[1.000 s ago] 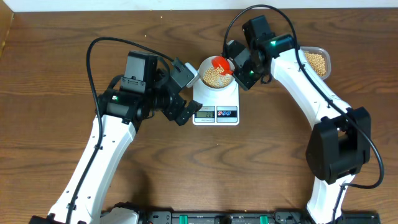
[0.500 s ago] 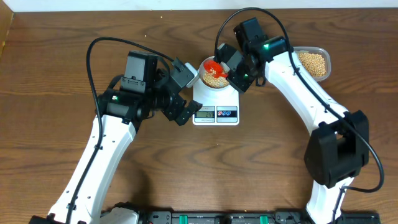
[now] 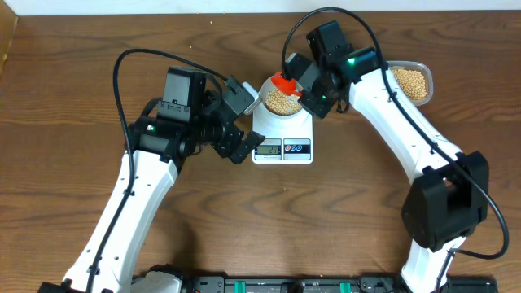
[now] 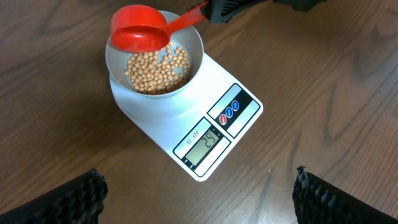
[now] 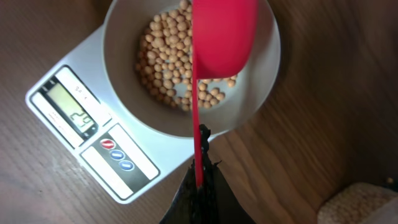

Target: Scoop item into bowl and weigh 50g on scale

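The left fingers (image 3: 247, 122) are spread wide and empty, left of the scale (image 3: 282, 130). On it the bowl (image 4: 155, 106) holds beans (image 4: 155, 68). The red scoop (image 3: 282, 80), pinched by the right fingers (image 3: 303, 81), has been tipped out at the far rim. The load is judged short, so more scooping is needed.

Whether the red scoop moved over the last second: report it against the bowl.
Yes. Held by the right end effector, the red scoop shifted slightly left in the overhead view, toward the bowl's far rim.
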{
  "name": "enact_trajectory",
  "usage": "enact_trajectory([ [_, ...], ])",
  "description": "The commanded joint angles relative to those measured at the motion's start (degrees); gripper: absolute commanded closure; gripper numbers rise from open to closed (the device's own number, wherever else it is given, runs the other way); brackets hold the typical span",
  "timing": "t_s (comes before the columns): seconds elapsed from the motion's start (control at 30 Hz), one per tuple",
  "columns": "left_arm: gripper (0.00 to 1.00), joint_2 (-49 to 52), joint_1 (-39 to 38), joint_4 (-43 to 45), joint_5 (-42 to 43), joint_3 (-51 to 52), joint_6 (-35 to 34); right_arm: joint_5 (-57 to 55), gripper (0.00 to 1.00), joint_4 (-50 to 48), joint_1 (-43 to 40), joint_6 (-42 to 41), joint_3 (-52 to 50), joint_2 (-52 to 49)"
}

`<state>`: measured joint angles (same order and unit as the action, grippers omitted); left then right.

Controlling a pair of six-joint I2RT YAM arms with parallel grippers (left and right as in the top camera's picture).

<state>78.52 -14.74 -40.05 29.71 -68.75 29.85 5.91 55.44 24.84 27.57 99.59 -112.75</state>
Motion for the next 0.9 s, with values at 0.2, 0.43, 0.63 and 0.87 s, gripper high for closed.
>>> enact_trajectory([
  [0.2, 0.02, 0.0, -0.1, 0.0, 0.7, 0.3, 0.3, 5.8, 0.99, -0.4, 0.3, 2.7, 1.3, 2.7],
  [0.43, 0.02, 0.0, -0.1, 0.0, 0.7, 0.3, 0.3, 14.4, 0.99, -1.1, -4.0, 4.2, 1.3, 8.6],
  [0.63, 0.02, 0.0, -0.1, 0.0, 0.7, 0.3, 0.3, 13.7, 0.99, -5.5, -10.2, 1.8, 1.3, 11.8],
  [0.87, 0.02, 0.0, -0.1, 0.0, 0.7, 0.3, 0.3, 13.6, 0.99, -8.6, -18.5, -0.6, 1.3, 11.7],
])
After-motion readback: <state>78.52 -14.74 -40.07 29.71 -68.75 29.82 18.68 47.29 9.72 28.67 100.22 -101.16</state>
